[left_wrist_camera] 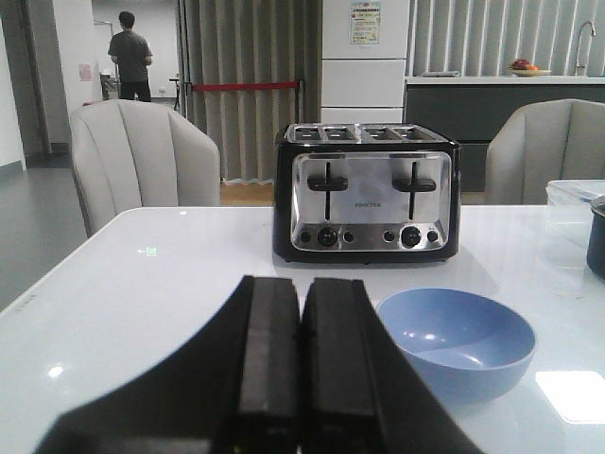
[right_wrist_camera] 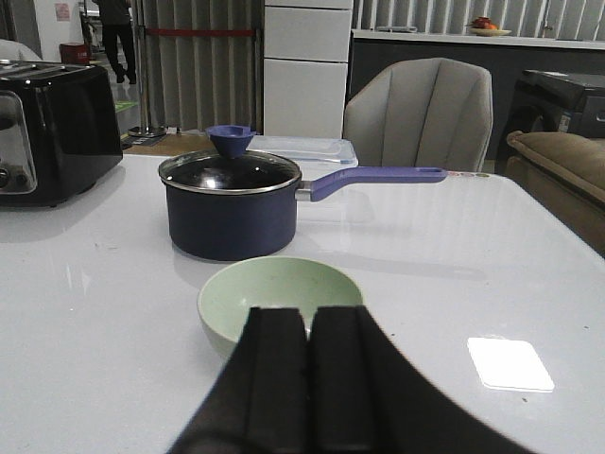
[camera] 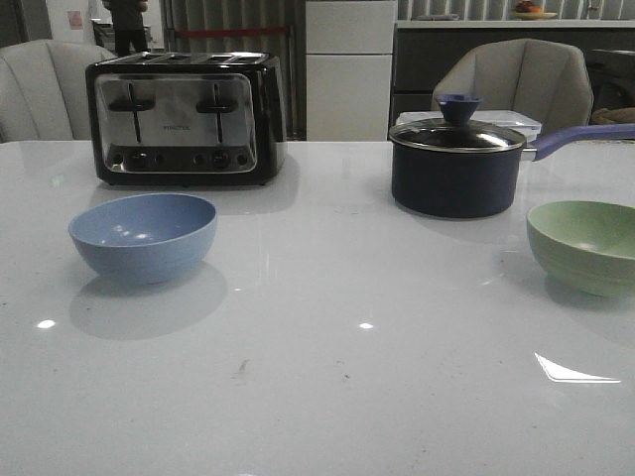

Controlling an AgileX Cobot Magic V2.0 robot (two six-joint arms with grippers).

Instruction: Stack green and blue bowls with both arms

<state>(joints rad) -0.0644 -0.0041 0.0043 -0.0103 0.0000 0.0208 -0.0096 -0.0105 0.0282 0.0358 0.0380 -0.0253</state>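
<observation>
Blue bowl [camera: 143,237] left, green bowl [camera: 585,246] right

Blue bowl [camera: 143,236], pale green bowl [camera: 585,244], navy pan [camera: 457,166] with purple handle, black-and-chrome toaster [camera: 185,118], white table [camera: 317,377].

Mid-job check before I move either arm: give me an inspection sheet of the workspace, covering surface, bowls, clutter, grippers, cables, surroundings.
Surface: white glossy table, light glare spots, a few small specks.
Job's things: blue bowl upright on the robot's left, green bowl upright on the right; far apart, not stacked, both look empty.
Clutter: toaster behind the blue bowl; navy saucepan with lid on, handle pointing right, behind the green bowl; clear container behind the pan.
Grippers: left gripper shut, holding nothing, short of the blue bowl; right gripper shut, holding nothing, just before the green bowl.
Cables: nothing seen.
Surroundings: chairs across the table, a person standing far back.
</observation>
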